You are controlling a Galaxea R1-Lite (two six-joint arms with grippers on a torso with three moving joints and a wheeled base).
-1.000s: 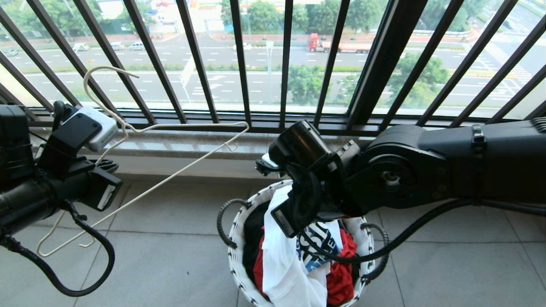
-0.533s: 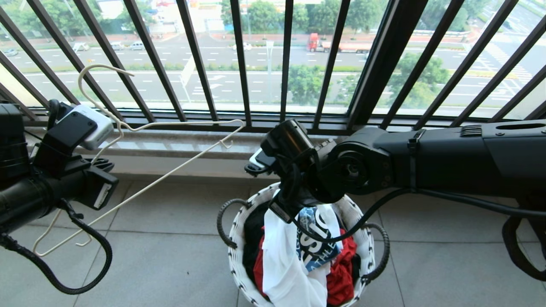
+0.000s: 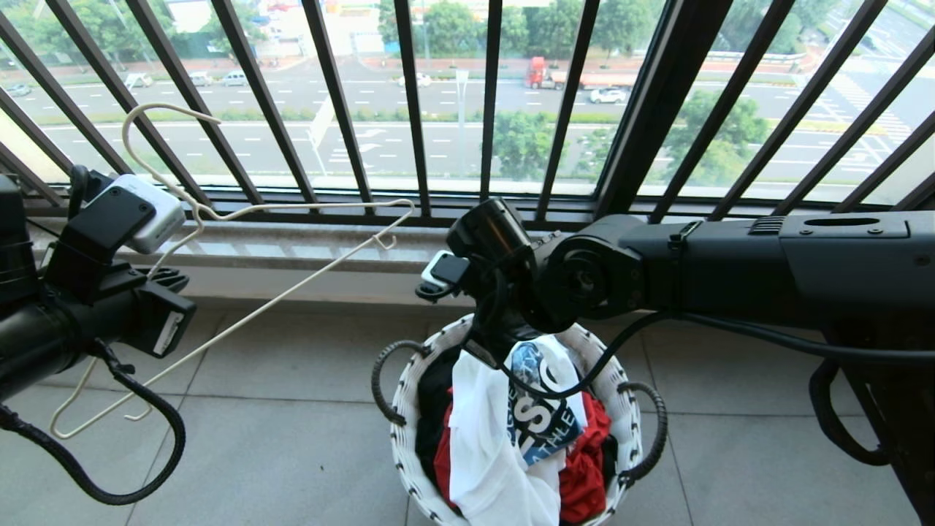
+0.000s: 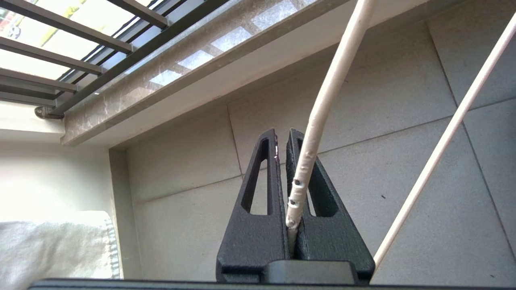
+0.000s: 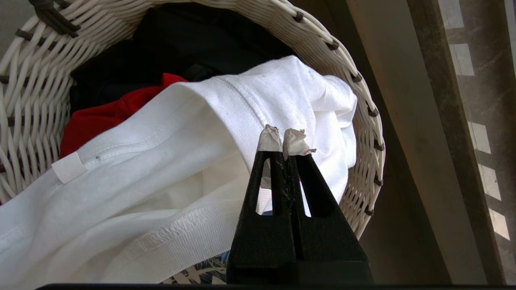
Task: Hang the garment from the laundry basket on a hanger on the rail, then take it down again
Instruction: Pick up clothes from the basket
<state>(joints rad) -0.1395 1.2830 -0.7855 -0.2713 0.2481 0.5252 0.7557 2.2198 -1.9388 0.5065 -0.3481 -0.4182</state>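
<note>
Head view shows a floor of large grey tiles [image 3: 292, 453] running up to a low stone sill [image 3: 307, 252], with the black window guard [image 3: 409, 109] of slanted bars above it and a road with trees outside.

On the tiles near the sill stands the laundry basket [image 3: 406, 446], round, white wicker with black loop handles. It holds the white T-shirt [image 3: 486, 446], its blue chest print facing up, spilling over the near rim on top of a red cloth [image 3: 584, 467] and a black shirt [image 3: 434, 402].

The right gripper [image 5: 282, 135] hangs just above the T-shirt at the basket's far rim, fingertips pressed together with no cloth seen between them.

Well to the left, over bare tiles, the left gripper [image 4: 282, 135] is clamped on the cream wire hanger [image 3: 277, 292], which is tilted, its hook [image 3: 153, 139] up against the bars.
</note>
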